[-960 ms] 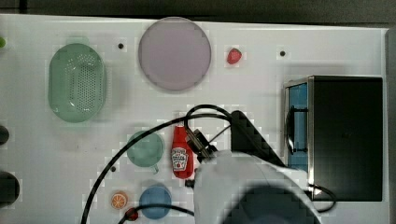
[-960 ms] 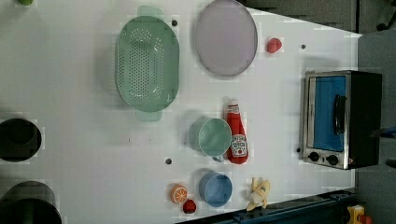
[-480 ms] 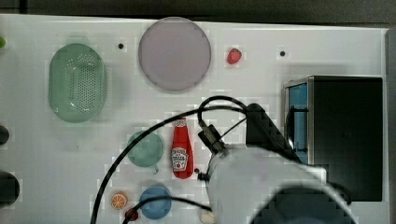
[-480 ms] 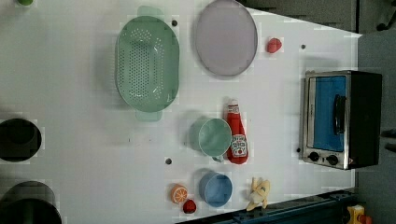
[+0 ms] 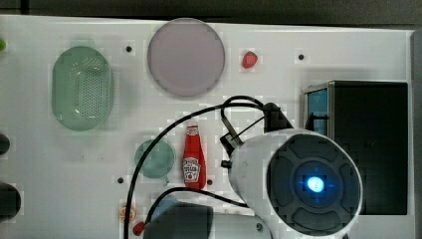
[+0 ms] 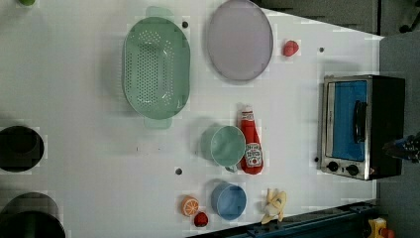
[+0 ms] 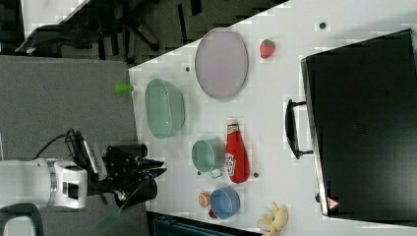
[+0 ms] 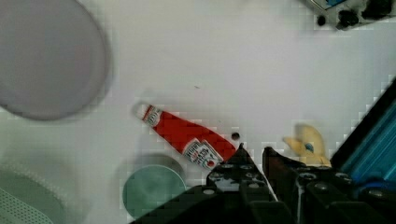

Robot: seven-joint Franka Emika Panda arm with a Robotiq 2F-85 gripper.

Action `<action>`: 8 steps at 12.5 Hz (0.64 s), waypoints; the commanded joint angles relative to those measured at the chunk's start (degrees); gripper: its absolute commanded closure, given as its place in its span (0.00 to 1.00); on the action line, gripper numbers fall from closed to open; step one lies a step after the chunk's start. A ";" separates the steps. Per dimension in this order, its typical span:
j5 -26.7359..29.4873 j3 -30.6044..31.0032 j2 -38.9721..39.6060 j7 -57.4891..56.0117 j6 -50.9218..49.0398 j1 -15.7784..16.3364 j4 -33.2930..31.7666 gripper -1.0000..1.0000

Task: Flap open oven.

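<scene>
You are dealing with a rigid, heavy box: the oven (image 6: pixel 361 126) has a metal frame and a glass door (image 6: pixel 349 120), so the body should stay put while only the door swings, and the glass is the fragile part to keep off. The place to take hold is the dark bar handle (image 6: pixel 360 121), which stands proud of the door along its upper edge in the right view (image 7: pixel 293 129); it looks stiff and smooth, so a hooked or pinched hold near its middle probably pulls most evenly, and the door most likely drops on a hinge at its lower edge. The oven sits at the left view's right end of the white counter (image 6: pixel 89 148), door shut, with its knobs beside the glass. Your end effector (image 8: pixel 252 156) shows its fingers drawn close together with a slim gap and nothing between them. In the right view it (image 7: pixel 155 173) hangs well apart from the oven, off the counter's far edge, with the ketchup bottle (image 7: pixel 236 150) and cup (image 7: pixel 207 155) lying between.
</scene>
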 commanded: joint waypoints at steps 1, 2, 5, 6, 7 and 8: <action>-1.91 -3.09 1.39 -9.08 2.39 -1.54 -0.76 0.83; -3.12 -3.97 2.22 -14.04 4.01 -1.77 -1.41 0.83; -5.05 -7.01 4.61 -28.89 9.97 -2.70 -3.73 0.83; -5.05 -8.32 5.44 -33.80 12.43 -3.11 -4.56 0.83; -5.05 -9.74 6.35 -38.95 14.80 -3.38 -5.31 0.83; -5.05 -11.17 7.39 -44.81 17.05 -3.58 -5.96 0.83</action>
